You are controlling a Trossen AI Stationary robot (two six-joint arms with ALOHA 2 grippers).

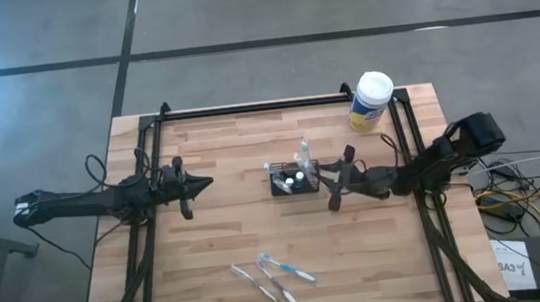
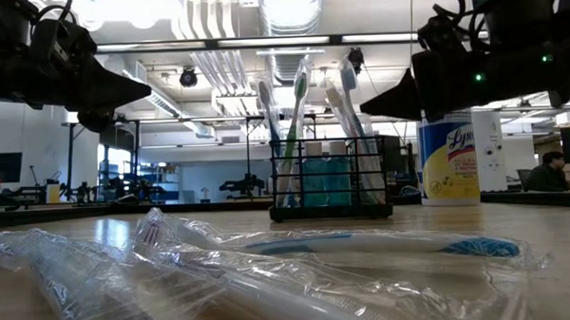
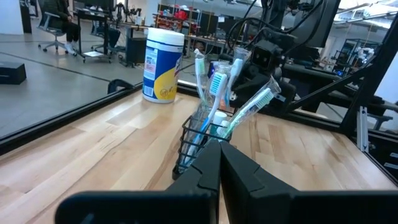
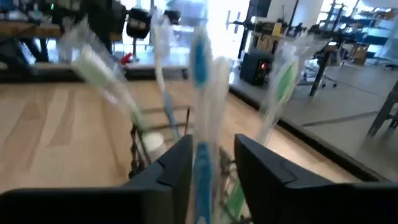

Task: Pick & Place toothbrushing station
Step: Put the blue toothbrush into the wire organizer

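Caddy: we are seeing the black caddy standing mid-table, toothbrushes upright inside.
Right gripper: it is reaching level, just beside the caddy, fingers apart.
Left gripper: it is hovering well left, fingers together.

2 dark, matte arms with angular black fingers; thin cables, apparently black.

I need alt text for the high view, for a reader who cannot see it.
A small black caddy holding toothbrushes stands mid-table, the right hand open beside it. The left hand, shut, waits farther left. Wrapped toothbrushes lie at the near edge; a yellow canister stands in the far right corner.
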